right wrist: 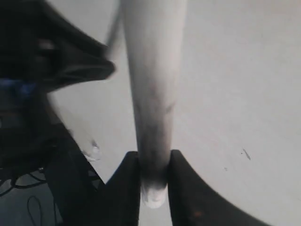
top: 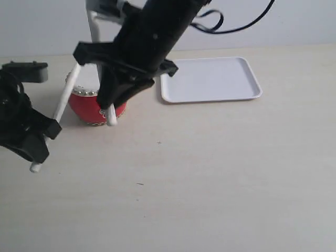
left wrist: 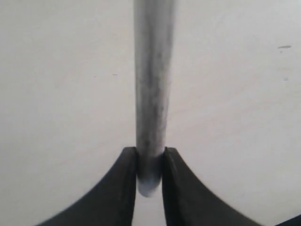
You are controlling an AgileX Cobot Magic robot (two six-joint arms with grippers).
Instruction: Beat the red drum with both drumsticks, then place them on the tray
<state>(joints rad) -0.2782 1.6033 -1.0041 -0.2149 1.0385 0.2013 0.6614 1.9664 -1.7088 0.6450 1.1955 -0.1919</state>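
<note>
The red drum (top: 84,107) stands at the table's back left, its top mostly hidden by my right arm. My left gripper (top: 46,139) is shut on one pale drumstick (top: 63,102), which slants up from its butt end near the table to the drum's left edge. The left wrist view shows the same drumstick (left wrist: 150,84) clamped in that gripper (left wrist: 150,160). My right gripper (top: 111,102) hangs over the front of the drum, shut on the other drumstick (top: 111,118). That drumstick (right wrist: 153,84) appears pinched in the gripper (right wrist: 154,165) in the right wrist view. The white tray (top: 210,79) lies to the right, with nothing in it.
The right arm (top: 152,31) reaches down from the back across the drum. Black cables (top: 231,26) loop behind it. A dark blurred shape (right wrist: 47,61) fills one side of the right wrist view. The pale tabletop (top: 199,178) stretches in front.
</note>
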